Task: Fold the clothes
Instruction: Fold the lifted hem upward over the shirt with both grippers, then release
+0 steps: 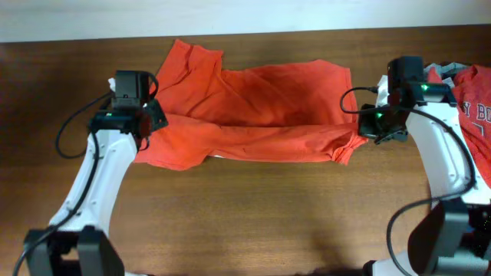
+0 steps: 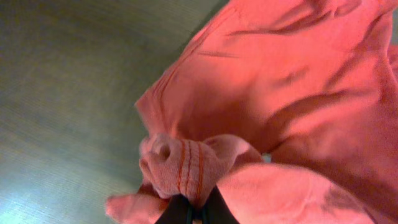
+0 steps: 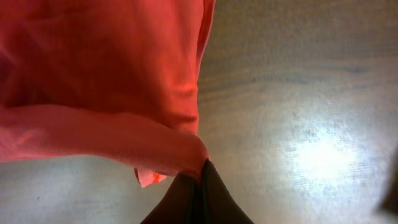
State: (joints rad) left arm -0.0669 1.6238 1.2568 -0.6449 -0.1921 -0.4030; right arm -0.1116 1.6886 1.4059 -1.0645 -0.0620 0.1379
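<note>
An orange-red T-shirt (image 1: 261, 111) lies across the middle of the brown table, its front edge lifted and stretched between my two grippers. My left gripper (image 1: 147, 123) is shut on the shirt's left end; the left wrist view shows a bunched, stitched hem (image 2: 186, 168) pinched in its jaws (image 2: 198, 214). My right gripper (image 1: 367, 129) is shut on the shirt's right end; the right wrist view shows cloth (image 3: 112, 81) drawn into its jaws (image 3: 202, 180). A small white tag or print shows at this shirt's front edge.
A pile of other garments (image 1: 472, 100) sits at the right edge, topped by a red one with white letters, with grey cloth (image 1: 449, 69) behind it. A pale wall strip runs along the table's far edge (image 1: 245, 31).
</note>
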